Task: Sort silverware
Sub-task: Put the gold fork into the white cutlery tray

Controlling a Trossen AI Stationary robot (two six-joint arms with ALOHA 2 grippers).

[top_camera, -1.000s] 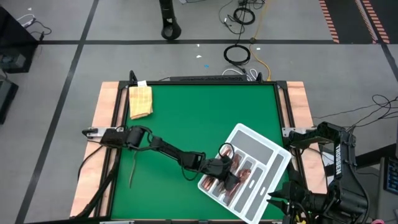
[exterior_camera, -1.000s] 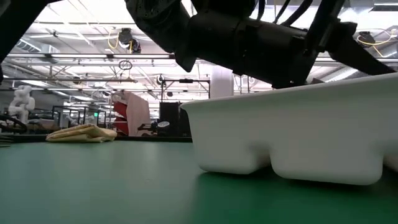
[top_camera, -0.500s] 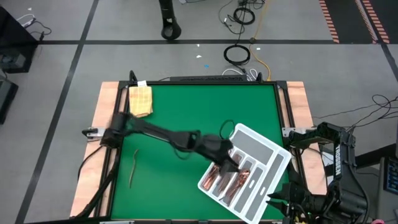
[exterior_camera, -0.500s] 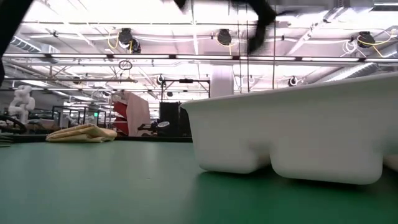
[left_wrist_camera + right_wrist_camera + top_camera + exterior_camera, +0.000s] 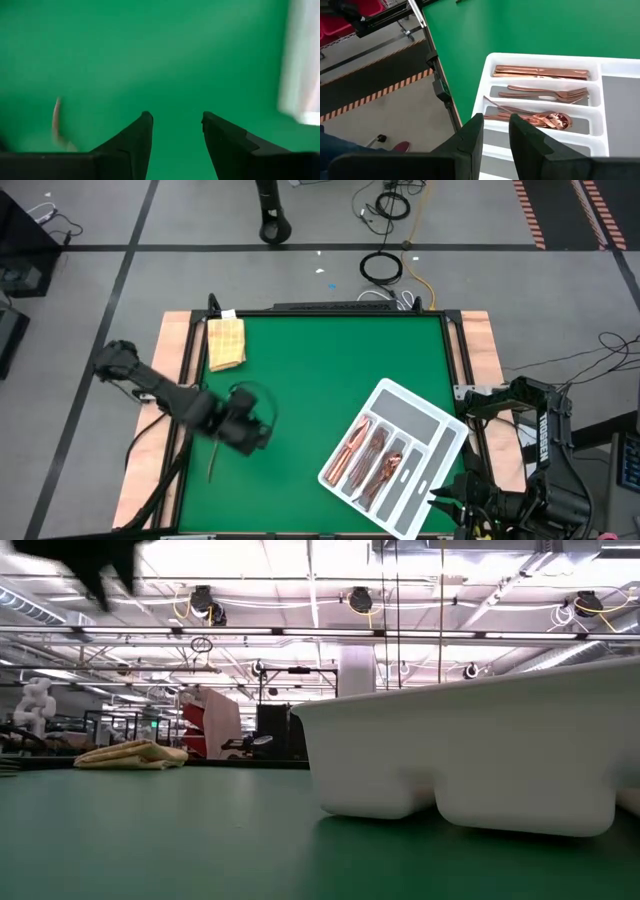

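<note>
Silverware (image 5: 372, 458) partly fills the tray (image 5: 437, 420) near the right edge; one piece (image 5: 213, 452) remains by the left edge, where the left gripper (image 5: 176, 131), empty and parted, has swung back from the tray. The right gripper (image 5: 495, 131) waits nearly closed.

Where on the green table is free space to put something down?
Bare mat lies between the folded cloth and the white tray. It is mostly clear near the left gripper, open above one loose utensil. Three of the tray's narrow slots hold silverware; its wide grey slot looks bare.
</note>
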